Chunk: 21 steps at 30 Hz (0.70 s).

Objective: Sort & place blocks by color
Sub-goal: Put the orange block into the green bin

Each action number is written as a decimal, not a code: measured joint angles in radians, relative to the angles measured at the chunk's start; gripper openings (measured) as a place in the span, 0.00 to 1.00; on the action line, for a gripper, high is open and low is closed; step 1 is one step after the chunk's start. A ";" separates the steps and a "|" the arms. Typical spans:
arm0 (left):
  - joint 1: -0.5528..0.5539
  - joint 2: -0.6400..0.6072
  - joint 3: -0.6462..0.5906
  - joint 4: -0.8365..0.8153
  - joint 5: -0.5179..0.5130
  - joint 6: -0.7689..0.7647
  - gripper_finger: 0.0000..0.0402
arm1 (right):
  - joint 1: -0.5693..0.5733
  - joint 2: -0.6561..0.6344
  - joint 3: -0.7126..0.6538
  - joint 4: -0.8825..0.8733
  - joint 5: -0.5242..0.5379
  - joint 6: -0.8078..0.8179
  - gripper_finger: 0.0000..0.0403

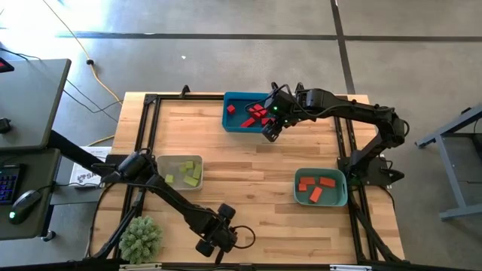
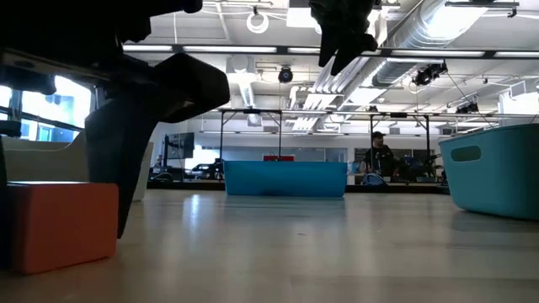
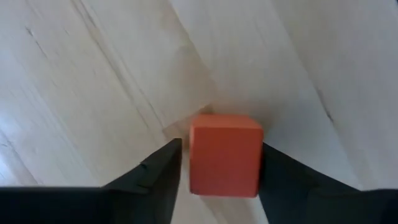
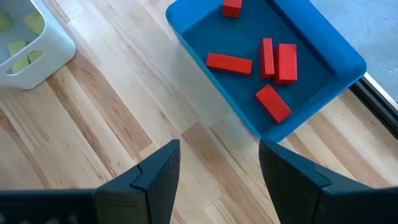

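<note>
An orange-red cube (image 3: 224, 162) rests on its underside on the wooden table (image 1: 248, 162) near the near edge. My left gripper (image 3: 221, 149) points down over it, open, one finger on each side; in the high view this gripper (image 1: 218, 239) hides the cube. In the low view the cube (image 2: 59, 225) stands beside a dark finger (image 2: 126, 151). My right gripper (image 4: 217, 155) hangs open and empty above the near edge of the blue tray (image 1: 233, 120), which holds red blocks (image 4: 277, 62). My left gripper comes at the orange-red cube from above with a finger on either side of it. A narrow gap shows between one finger (image 3: 165, 168) and the cube's side. Whether the other finger (image 3: 280, 174) touches the cube I cannot tell. The cube stands on the table.
A pale tray (image 1: 197, 161) with yellow-green blocks (image 1: 188, 175) sits left of centre. A teal tray (image 1: 343, 188) with orange-red blocks (image 1: 316, 187) sits at the right. A fuzzy green plant ball (image 1: 141, 238) stands at the near left corner. A person shows far off in the room (image 2: 376, 156).
</note>
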 joint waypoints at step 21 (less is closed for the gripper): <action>0.135 -0.039 -0.001 -0.043 -0.010 -0.005 0.26 | -0.011 0.000 0.000 -0.002 -0.019 -0.045 0.51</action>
